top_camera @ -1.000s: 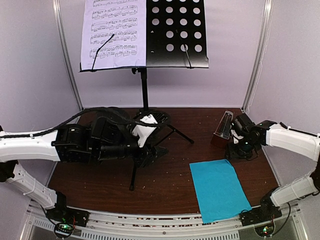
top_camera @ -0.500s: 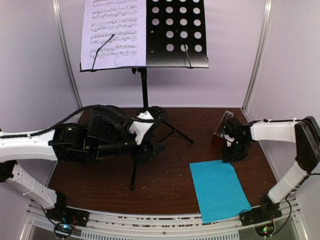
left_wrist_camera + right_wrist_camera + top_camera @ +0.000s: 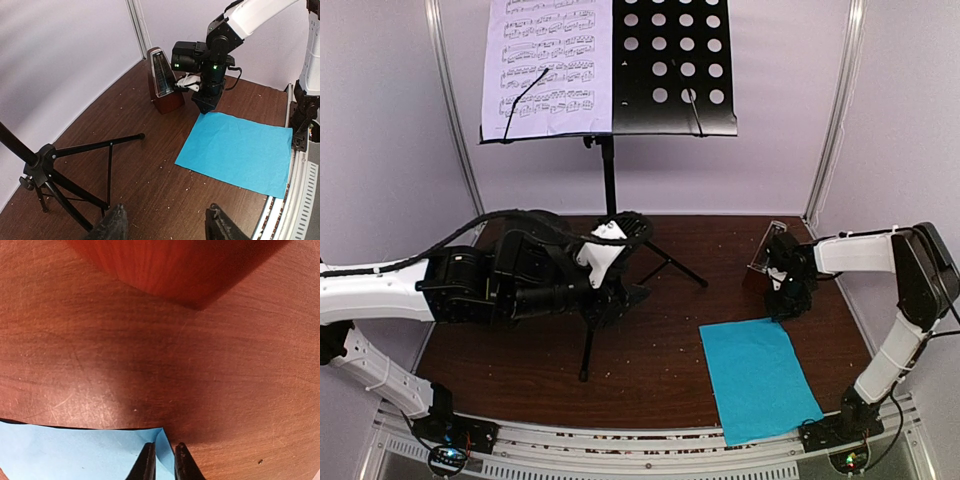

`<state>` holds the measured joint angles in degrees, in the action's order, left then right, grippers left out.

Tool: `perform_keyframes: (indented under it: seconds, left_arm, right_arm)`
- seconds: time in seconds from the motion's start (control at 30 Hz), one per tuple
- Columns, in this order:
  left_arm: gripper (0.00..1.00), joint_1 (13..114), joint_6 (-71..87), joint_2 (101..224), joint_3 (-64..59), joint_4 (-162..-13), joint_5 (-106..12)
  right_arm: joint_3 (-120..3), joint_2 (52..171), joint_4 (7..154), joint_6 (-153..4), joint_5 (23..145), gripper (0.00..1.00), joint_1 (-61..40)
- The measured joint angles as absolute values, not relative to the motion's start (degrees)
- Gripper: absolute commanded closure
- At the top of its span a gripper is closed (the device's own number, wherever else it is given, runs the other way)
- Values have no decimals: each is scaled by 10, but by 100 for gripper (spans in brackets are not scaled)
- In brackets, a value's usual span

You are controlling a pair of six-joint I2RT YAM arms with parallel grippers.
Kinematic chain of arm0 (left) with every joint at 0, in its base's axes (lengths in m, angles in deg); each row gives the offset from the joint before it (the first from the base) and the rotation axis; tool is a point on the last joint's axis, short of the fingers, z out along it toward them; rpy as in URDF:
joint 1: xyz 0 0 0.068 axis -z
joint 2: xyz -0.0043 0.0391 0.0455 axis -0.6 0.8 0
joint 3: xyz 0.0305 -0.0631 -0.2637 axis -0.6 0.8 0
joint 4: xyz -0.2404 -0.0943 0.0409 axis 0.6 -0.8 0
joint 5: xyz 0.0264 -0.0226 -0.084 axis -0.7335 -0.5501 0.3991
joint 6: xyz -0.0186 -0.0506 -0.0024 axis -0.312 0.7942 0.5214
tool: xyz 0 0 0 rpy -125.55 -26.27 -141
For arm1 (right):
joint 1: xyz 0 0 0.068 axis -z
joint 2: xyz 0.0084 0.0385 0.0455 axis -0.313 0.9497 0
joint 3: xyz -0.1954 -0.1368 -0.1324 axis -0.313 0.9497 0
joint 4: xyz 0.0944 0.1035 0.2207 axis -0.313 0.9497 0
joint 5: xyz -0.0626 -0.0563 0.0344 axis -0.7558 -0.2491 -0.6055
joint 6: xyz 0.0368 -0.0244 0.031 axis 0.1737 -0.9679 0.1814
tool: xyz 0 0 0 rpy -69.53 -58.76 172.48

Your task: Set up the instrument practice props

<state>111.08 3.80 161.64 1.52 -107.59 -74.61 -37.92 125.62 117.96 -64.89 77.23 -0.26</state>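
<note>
Dark wood table (image 3: 650, 370) | right gripper (image 3: 164, 446) nearly pinched over cyan sheet (image 3: 758, 380) corner, lower right; hold unclear | left gripper (image 3: 165, 220) spread, empty | risk: thin corner slips free; wrist knocks the adjacent metronome (image 3: 162, 80)

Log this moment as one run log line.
right tool: narrow gap astride cyan sheet corner | left tool: open, empty | metronome: upright

White shells on the left arm (image 3: 375, 285) and right arm (image 3: 865, 250), chunky black joint blocks further back from the fingers. Fat black cable bundle (image 3: 510, 222) looping out behind the left gripper (image 3: 167, 226). Two tiny green lights just above the right gripper (image 3: 205, 105), matte black tapered fingers (image 3: 145, 465).
</note>
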Motion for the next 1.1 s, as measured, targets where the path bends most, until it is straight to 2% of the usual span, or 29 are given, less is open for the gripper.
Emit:
perform_keyframes:
  seconds: [0.17, 0.4, 0.53, 0.67, 1.1]
  left_arm:
    - [45, 1111, 29, 1616, 15, -1076, -748]
    - [45, 1111, 22, 1616, 15, -1076, -751]
    - [42, 1111, 21, 1616, 15, -1076, -758]
    - [34, 1110, 21, 1616, 15, -1076, -769]
    - [22, 1096, 23, 1640, -13, -1075, -738]
  right_arm:
    - [-387, 1264, 1188, -655, 785, 100, 19]
    - [-387, 1269, 1194, -658, 801, 100, 35]
    - [-387, 1257, 1188, -658, 836, 100, 35]
    - [-387, 1194, 1176, -658, 879, 100, 35]
    - [-383, 974, 1165, -671, 1032, 100, 35]
